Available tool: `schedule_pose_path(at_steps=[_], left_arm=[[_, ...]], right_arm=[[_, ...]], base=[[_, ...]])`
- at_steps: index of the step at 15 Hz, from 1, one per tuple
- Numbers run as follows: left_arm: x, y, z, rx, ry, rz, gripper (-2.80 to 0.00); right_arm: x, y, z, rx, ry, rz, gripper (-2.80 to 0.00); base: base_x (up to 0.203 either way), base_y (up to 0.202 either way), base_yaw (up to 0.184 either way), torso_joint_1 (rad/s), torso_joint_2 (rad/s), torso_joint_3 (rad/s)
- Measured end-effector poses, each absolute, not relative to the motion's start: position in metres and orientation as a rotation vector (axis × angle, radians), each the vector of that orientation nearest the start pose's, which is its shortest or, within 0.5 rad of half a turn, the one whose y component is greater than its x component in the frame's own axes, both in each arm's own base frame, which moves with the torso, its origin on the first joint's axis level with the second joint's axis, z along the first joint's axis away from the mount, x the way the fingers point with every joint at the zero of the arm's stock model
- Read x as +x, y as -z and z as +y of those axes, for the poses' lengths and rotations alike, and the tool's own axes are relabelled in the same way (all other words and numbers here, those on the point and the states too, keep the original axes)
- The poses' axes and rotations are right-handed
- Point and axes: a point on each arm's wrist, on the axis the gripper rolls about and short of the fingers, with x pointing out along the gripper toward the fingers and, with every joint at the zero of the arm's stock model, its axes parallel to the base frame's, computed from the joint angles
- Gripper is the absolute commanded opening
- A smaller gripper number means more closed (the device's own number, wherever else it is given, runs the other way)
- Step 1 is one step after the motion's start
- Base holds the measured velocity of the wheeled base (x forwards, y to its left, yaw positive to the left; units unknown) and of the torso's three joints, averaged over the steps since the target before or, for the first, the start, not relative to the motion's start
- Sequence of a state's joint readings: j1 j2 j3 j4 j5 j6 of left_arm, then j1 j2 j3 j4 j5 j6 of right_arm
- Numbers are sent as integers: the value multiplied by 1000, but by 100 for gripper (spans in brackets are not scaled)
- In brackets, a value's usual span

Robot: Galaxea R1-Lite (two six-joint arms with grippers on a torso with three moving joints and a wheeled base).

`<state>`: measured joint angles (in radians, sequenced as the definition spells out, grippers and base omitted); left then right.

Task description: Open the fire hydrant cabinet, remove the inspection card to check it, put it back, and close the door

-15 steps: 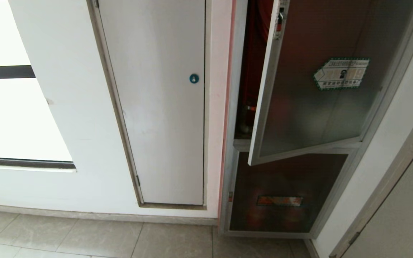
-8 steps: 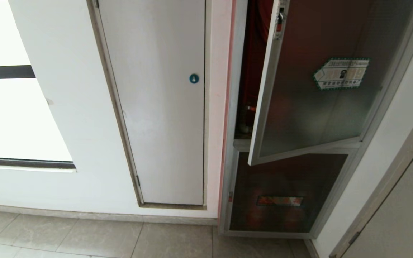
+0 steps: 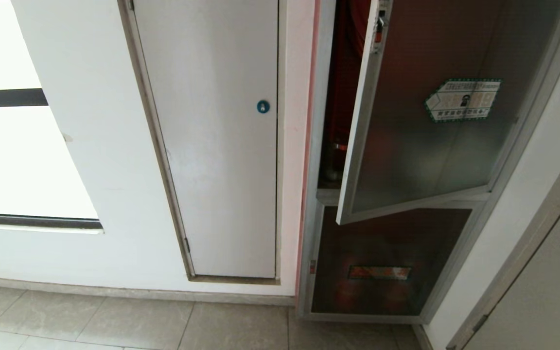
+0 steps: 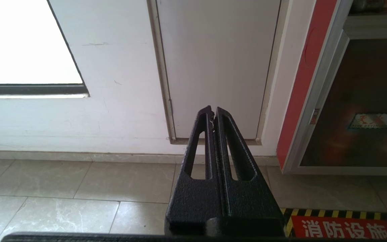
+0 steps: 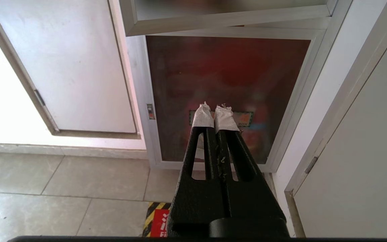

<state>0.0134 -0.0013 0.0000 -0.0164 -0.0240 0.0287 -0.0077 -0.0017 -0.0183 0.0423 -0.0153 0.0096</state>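
The fire hydrant cabinet (image 3: pixel 311 194) stands at the right of the head view, silver-framed with dark glass. Its upper door (image 3: pixel 421 160) hangs partly ajar, with a green-edged hexagonal sticker (image 3: pixel 462 99) and a small red latch (image 3: pixel 379 26) on it. Red interior (image 3: pixel 341 97) shows through the gap. The inspection card is hidden. Neither arm appears in the head view. My left gripper (image 4: pixel 213 112) is shut and empty, low before the white door. My right gripper (image 5: pixel 214 111), tips wrapped in white tape, is shut and empty, facing the lower dark panel (image 5: pixel 227 87) below the door's bottom edge (image 5: pixel 227 18).
A plain white door (image 3: pixel 217 146) with a round blue lock (image 3: pixel 263 106) is left of the cabinet. A bright window (image 3: pixel 12 160) lies further left. Another door (image 3: pixel 542 282) flanks the right wall. A red floor marking (image 4: pixel 344 228) with hazard stripes lies on the grey tiles.
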Motion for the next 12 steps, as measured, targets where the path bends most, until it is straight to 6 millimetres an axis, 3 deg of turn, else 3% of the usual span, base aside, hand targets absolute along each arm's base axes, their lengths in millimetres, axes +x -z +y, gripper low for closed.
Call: schedule_pose_path(at_steps=[6,12], left_arm=[[-23,-77,-1,30,11,-18,-280],[-23,-77,-1,32,11,-18,-280]], right_arm=[[-24,-76,0,9,23,22,-280],[-24,-76,0,9,23,23,-280]], base=[[8,0,-1,0,0,1],[187,0,-2,6,-2,0]])
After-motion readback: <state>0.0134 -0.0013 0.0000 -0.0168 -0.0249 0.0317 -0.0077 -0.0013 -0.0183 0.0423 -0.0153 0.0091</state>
